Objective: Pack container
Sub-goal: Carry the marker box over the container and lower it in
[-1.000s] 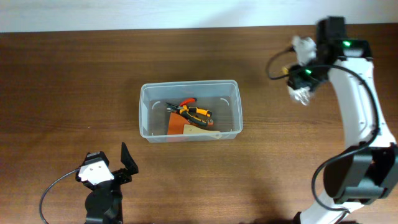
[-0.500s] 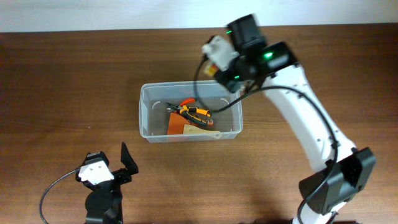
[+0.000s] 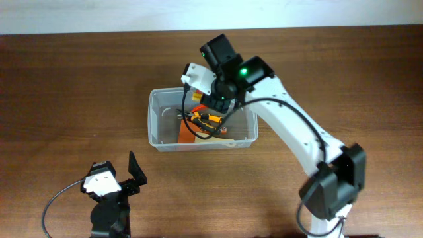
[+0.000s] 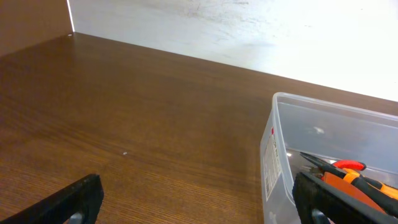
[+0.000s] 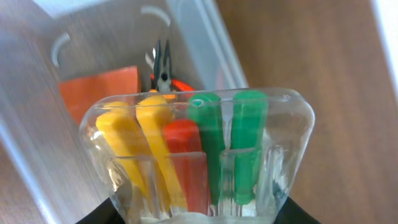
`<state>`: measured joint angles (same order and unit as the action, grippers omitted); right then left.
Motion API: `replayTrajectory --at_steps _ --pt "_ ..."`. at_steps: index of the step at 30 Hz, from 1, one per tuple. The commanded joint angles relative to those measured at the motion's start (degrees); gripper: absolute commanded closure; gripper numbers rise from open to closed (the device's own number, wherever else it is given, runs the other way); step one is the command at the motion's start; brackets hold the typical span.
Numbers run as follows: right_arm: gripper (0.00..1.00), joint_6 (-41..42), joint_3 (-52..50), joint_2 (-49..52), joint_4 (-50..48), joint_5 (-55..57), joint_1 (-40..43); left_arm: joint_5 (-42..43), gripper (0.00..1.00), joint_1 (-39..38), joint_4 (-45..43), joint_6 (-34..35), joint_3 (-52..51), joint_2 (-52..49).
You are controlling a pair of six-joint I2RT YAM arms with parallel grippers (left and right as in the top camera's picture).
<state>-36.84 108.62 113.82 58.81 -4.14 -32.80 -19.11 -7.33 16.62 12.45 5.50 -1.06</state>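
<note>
My right claw (image 3: pixel 206 100) has moved over the clear rectangular plastic tub (image 3: pixel 153 119), clamped on a clear case of coloured bits (image 5: pixel 199 149). The bits read clearly only in my wrist view.

The table (image 3: pixel 66 79) is dark wood, smooth and matt. The container (image 3: pixel 151 119) is clear plastic (a little cloudy), the case (image 5: pixel 199 155) is glossy clear plastic, and the pliers (image 5: pixel 163 68) have dull metal tips.
</note>
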Motion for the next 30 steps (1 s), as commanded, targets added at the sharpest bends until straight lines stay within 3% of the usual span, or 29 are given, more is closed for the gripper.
replayTrajectory --at_steps 1,9,13,17,20,23,26,30 --pt "0.72 -3.02 1.18 4.81 1.42 0.04 -0.24 -0.2 0.01 -0.17 0.09 -0.5 -0.17 0.37" --pt "0.7 -3.21 1.16 11.28 4.26 0.02 -0.24 -0.2 0.01 -0.17 0.09 -0.5 -0.17 0.37" --pt "0.58 -3.21 1.16 12.07 4.68 0.0 -0.24 -0.2 0.01 -0.17 0.09 -0.5 -0.17 0.37" --pt "0.25 -3.21 1.18 12.02 4.83 0.0 -0.24 -0.2 0.01 -0.17 0.09 -0.5 -0.17 0.37" --pt "0.2 -0.7 1.22 11.08 4.85 0.02 -0.24 -0.2 0.01 -0.17 0.09 -0.5 -0.17 0.37" --pt "0.03 2.49 2.03 8.9 4.76 0.07 -0.13 -0.2 0.01 -0.17 0.09 -0.5 -0.17 0.37" --pt "0.01 6.47 5.05 6.08 5.7 0.61 0.52 -0.2 0.01 -0.17 0.09 -0.5 -0.17 0.37" --pt "0.01 19.19 10.4 1.46 6.99 8.24 3.41 -0.2 0.01 -0.17 0.09 -0.5 -0.17 0.37"
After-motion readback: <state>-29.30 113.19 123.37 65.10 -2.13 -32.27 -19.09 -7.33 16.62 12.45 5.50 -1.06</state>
